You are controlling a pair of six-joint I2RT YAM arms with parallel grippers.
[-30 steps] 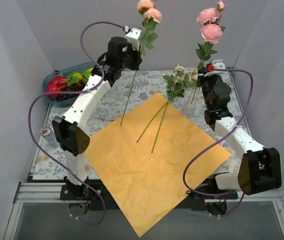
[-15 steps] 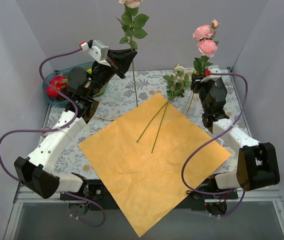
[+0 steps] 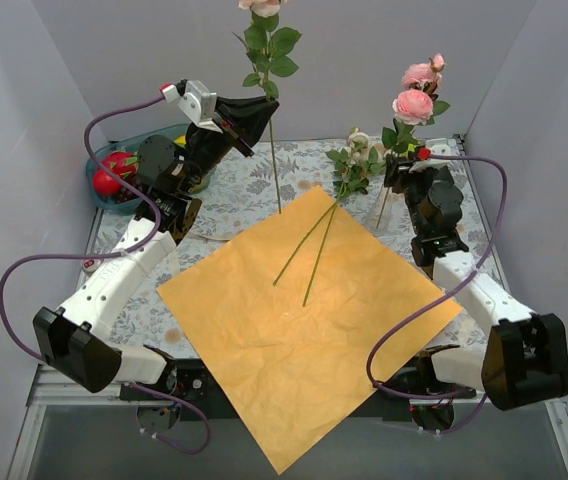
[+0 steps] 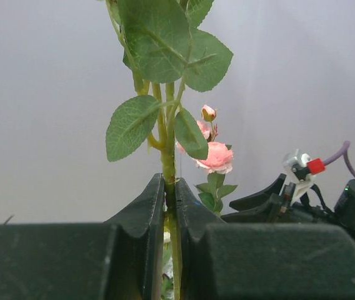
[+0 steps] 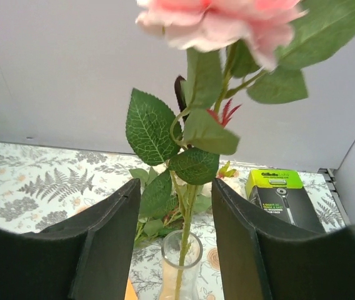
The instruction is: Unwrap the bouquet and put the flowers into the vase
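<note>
The orange paper wrapper [image 3: 304, 320] lies flat and open on the table. Two flowers [image 3: 311, 243] rest across its far corner, their cream blooms [image 3: 354, 160] lying past its edge. My left gripper [image 3: 262, 112] [image 4: 170, 186] is shut on the green stem [image 4: 168, 156] of a rose held upright above the table; its bloom is cut off at the top. A pink rose [image 3: 413, 103] stands with its stem in the clear glass vase [image 5: 182, 256] [image 3: 383, 212]. My right gripper [image 5: 176, 187] [image 3: 400, 168] is open, its fingers either side of that stem without touching it.
A teal bowl of fruit [image 3: 114, 172] sits at the far left on the floral tablecloth [image 3: 224, 195]. A black-and-green box [image 5: 282, 195] lies behind the vase at the right. Grey walls close in the back and both sides.
My right gripper has opened and let go of the pink rose, which now stands lower in the vase. My left arm has swung round, carrying its rose upright and higher.
</note>
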